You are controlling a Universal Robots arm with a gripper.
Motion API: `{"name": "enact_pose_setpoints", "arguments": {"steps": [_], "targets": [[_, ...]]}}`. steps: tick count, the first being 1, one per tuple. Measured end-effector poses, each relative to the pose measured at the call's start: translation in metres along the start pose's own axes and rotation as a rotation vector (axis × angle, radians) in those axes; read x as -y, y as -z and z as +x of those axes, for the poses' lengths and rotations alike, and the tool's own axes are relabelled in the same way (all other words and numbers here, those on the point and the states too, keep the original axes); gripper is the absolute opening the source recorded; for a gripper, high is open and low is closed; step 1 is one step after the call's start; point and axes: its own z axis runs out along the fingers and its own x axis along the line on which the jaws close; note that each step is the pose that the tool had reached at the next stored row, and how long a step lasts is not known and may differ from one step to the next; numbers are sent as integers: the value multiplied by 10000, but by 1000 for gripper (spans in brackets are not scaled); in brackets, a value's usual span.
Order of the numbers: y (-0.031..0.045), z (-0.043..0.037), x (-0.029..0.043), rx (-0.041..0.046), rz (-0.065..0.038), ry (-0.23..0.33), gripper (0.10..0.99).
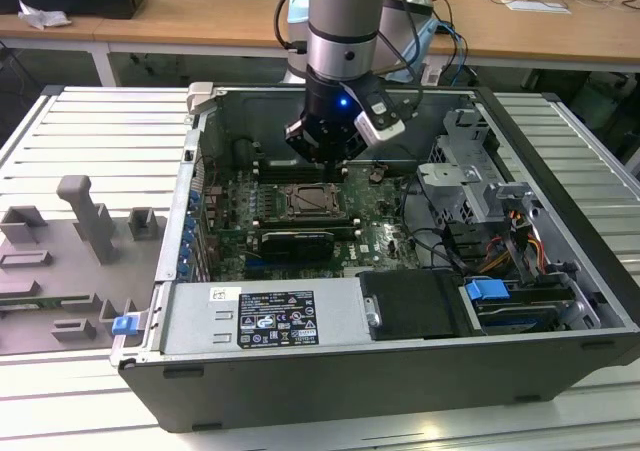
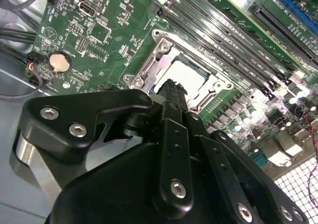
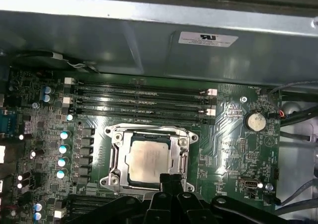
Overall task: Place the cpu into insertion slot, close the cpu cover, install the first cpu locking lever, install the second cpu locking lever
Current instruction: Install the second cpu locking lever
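The cpu [image 3: 148, 160] lies flat in its socket on the green motherboard, its pale metal top showing through the window of the cpu cover [image 3: 117, 153]. The silver cover is down around it. In the second wrist view the cpu [image 2: 191, 76] and cover [image 2: 149, 67] sit just beyond my fingertips. My gripper [image 3: 170, 179] hovers over the socket's edge, its black fingers [image 2: 171, 92] pressed together, shut, with nothing between them. In the exterior view the gripper [image 1: 325, 156] hangs just above the socket [image 1: 312, 201]. I cannot tell how the locking levers stand.
Memory slots [image 3: 141, 102] run beside the socket toward the case wall [image 3: 149, 40]. A round coin battery [image 3: 255, 120] and cables [image 3: 298, 114] lie near it. A black card [image 1: 292, 241], the power supply [image 1: 265, 316] and a drive cage [image 1: 470, 186] crowd the open case.
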Motion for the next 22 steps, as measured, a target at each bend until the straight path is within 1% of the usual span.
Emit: {"name": "enact_pose_setpoints", "arguments": {"steps": [1, 4, 7, 8, 9, 10, 13, 14, 15, 16, 17, 18, 19, 20, 22], "targets": [[-2, 1, 16, -33, -103, -4, 106], [-12, 8, 116, -82, -112, -9, 106], [-33, 14, 155, -92, -115, -17, 106], [-53, 42, 167, -129, -116, -21, 106], [-66, 67, 199, -176, -119, -21, 106], [-72, 74, 249, -202, -121, -25, 106], [-76, 97, 329, -206, -121, -25, 106], [-79, 114, 341, -206, -121, -27, 106], [-81, 136, 349, -206, -121, -26, 106], [-84, 183, 367, -206, -121, -24, 106], [-85, 251, 386, -207, -121, -25, 106], [-87, 310, 386, -207, -122, -23, 106], [-108, 374, 384, -205, -126, -26, 106], [-145, 383, 385, -206, -128, -26, 106], [-180, 392, 387, -205, -146, -25, 106]]}}
